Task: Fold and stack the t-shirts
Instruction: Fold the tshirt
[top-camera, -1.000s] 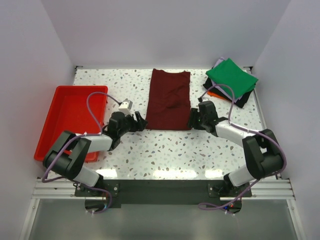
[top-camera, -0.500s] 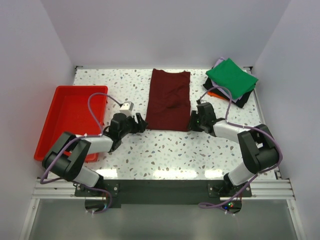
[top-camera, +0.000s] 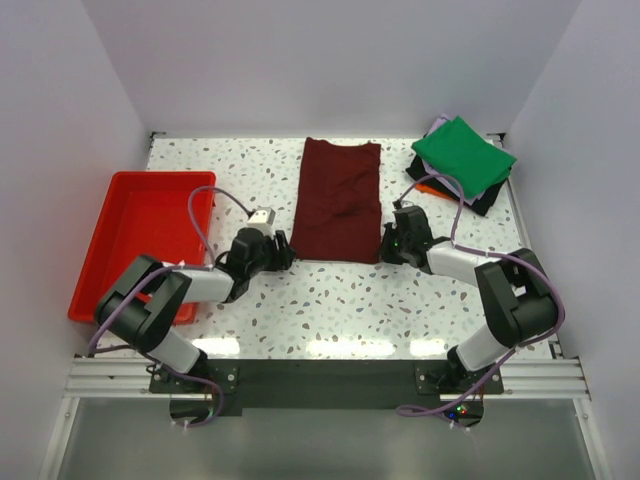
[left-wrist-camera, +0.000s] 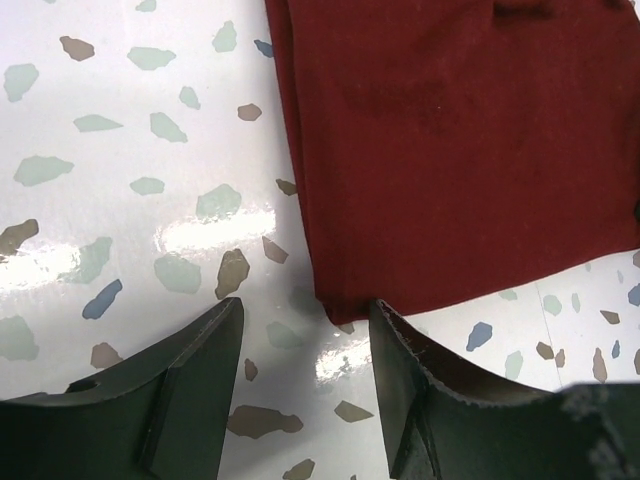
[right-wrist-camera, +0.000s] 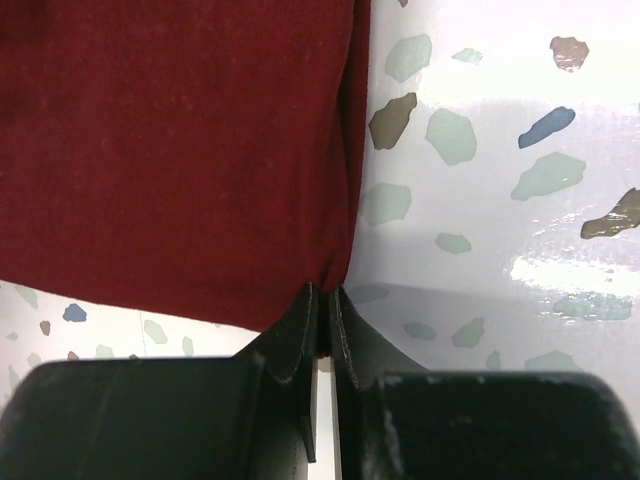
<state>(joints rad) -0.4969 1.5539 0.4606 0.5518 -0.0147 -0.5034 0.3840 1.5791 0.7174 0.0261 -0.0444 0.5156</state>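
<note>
A: Where does the top view sit?
B: High above the near edge of the table (top-camera: 350, 300), which runs along the frame's bottom, looking down over all of it.
A: And the wrist views?
B: Very close, angled down past the left gripper (left-wrist-camera: 306, 312) and right gripper (right-wrist-camera: 322, 293), low in each frame. All three share the near hem of the maroon shirt (top-camera: 338, 200), at opposite corners, I think.

Speckled table (top-camera: 330, 300), maroon shirt (top-camera: 338, 198), folded stack (top-camera: 462, 160), red tray (top-camera: 140, 235)

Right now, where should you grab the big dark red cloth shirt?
Its two near corners, from the near edge. The dark maroon cloth shirt lies flat, so only edges can be pinched. The right gripper is shut on one corner; the left gripper stands open at the other.
</note>
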